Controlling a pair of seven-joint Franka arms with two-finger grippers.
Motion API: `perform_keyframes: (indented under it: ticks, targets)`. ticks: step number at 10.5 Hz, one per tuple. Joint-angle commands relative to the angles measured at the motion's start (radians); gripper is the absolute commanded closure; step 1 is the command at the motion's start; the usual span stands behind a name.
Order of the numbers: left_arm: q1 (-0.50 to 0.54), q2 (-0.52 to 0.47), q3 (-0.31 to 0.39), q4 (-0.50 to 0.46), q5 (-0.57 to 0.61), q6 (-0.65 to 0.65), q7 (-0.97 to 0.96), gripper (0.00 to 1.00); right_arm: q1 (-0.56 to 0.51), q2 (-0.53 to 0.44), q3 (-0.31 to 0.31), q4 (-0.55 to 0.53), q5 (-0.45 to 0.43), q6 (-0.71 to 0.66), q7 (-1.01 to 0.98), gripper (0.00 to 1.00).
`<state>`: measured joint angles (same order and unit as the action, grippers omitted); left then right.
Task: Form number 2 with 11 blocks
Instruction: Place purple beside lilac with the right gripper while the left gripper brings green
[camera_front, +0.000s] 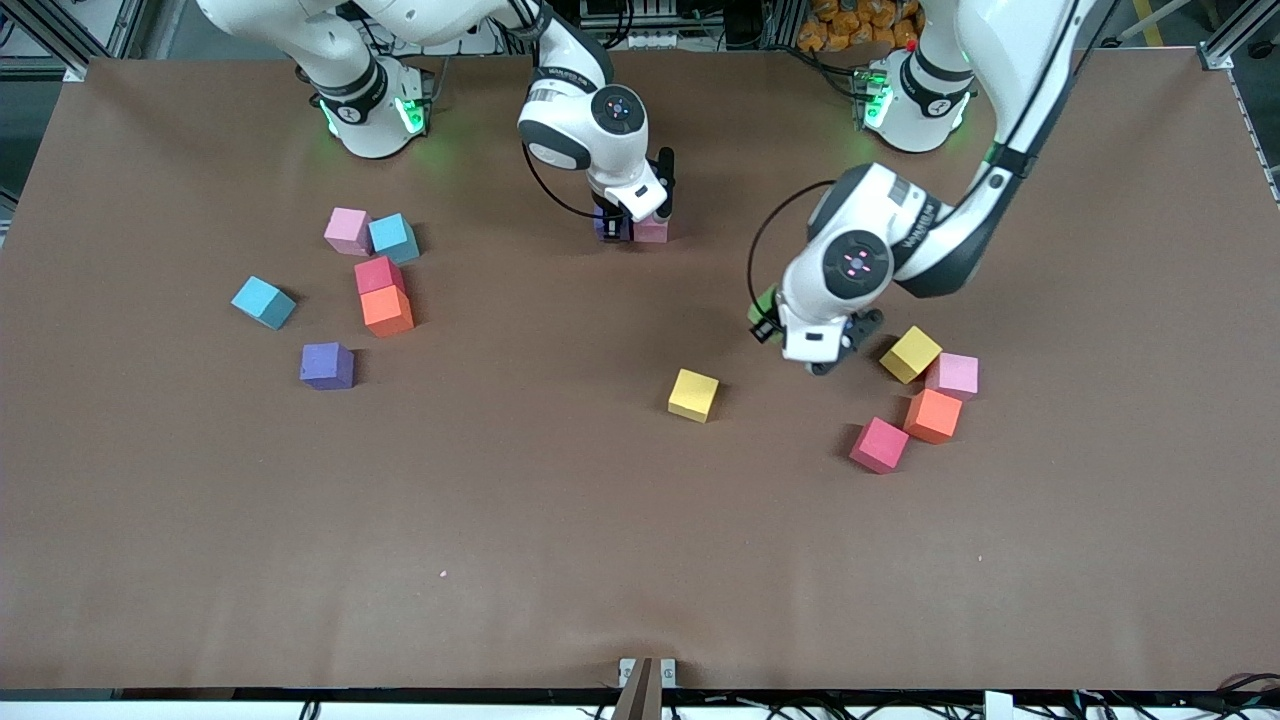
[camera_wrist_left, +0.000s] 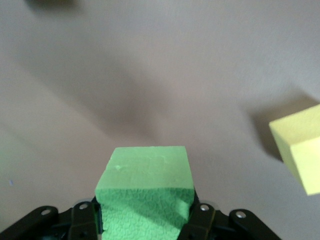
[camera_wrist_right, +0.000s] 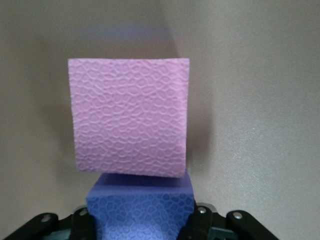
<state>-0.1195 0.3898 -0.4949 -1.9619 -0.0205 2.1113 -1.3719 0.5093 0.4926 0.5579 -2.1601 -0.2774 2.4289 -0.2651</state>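
Note:
My right gripper is shut on a purple block, low at the table's middle near the robots' bases. The purple block sits right beside a pink block. My left gripper is shut on a green block and hangs over bare table. A yellow block lies close by, nearer the front camera. No number 2 shape shows on the table.
Toward the right arm's end lie pink, light blue, red, orange, light blue and purple blocks. Toward the left arm's end lie yellow, pink, orange and red ones.

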Motion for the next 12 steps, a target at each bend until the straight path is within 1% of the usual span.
perform_keyframes:
  ticks: [1, 3, 5, 6, 7, 8, 9, 10, 11, 12]
  targets:
    - [-0.014, -0.015, -0.028, -0.044, -0.039, 0.032, -0.138, 0.89, -0.020, 0.023, 0.020, 0.002, -0.028, 0.021, 0.030, 0.66]
    - [-0.040, -0.014, -0.034, -0.074, -0.041, 0.047, -0.264, 0.89, -0.020, 0.024, 0.020, 0.002, -0.028, 0.022, 0.030, 0.66]
    - [-0.045, -0.026, -0.037, -0.127, -0.041, 0.094, -0.384, 0.89, -0.018, 0.026, 0.020, 0.002, -0.028, 0.032, 0.030, 0.66]
    - [-0.046, -0.028, -0.045, -0.138, -0.039, 0.123, -0.453, 0.89, -0.017, 0.026, 0.020, 0.003, -0.028, 0.032, 0.030, 0.66]
    - [-0.046, -0.029, -0.072, -0.164, -0.041, 0.177, -0.525, 0.89, -0.017, 0.026, 0.020, 0.005, -0.028, 0.032, 0.030, 0.65]
    - [-0.046, -0.029, -0.074, -0.181, -0.039, 0.214, -0.579, 0.89, -0.018, 0.026, 0.020, 0.005, -0.028, 0.032, 0.030, 0.63]
    - [-0.046, -0.026, -0.076, -0.183, -0.039, 0.217, -0.619, 0.89, -0.018, 0.027, 0.020, 0.005, -0.028, 0.032, 0.030, 0.62]
    - [-0.052, -0.028, -0.079, -0.186, -0.039, 0.217, -0.674, 0.89, -0.020, 0.027, 0.020, 0.005, -0.028, 0.032, 0.030, 0.58]
    - [-0.063, -0.031, -0.085, -0.204, -0.039, 0.240, -0.732, 0.89, -0.020, 0.027, 0.020, 0.005, -0.028, 0.032, 0.030, 0.45]
    - [-0.062, -0.035, -0.086, -0.228, -0.039, 0.277, -0.777, 0.89, -0.023, 0.027, 0.020, 0.005, -0.028, 0.032, 0.030, 0.17]
